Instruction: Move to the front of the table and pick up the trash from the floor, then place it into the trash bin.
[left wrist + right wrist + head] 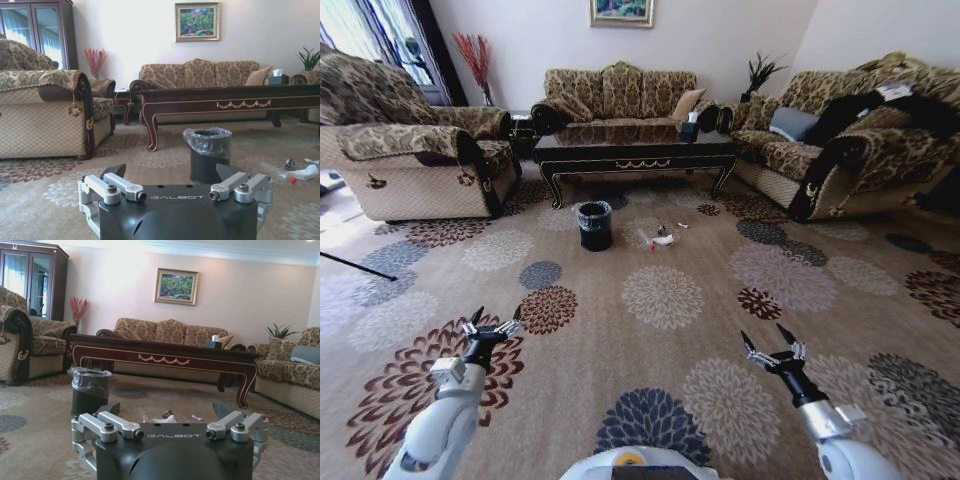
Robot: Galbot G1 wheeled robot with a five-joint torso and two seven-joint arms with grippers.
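**Head view: light litter well ahead of both pincers**

Left pincer [492, 318] and right pincer [769, 339] hang spread wide, empty. Trash [660, 238] lies on the carpet [650, 340] far beyond them, just beside the bin [594, 225], before the table [635, 150]. Probably light, crushable (bottle [278, 172] slippery): pinch mid-body. Nothing blocks the way.

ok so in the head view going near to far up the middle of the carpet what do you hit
left hand and right hand, both open → bare carpet → trash bin with the trash beside it → table → sofa → framed picture
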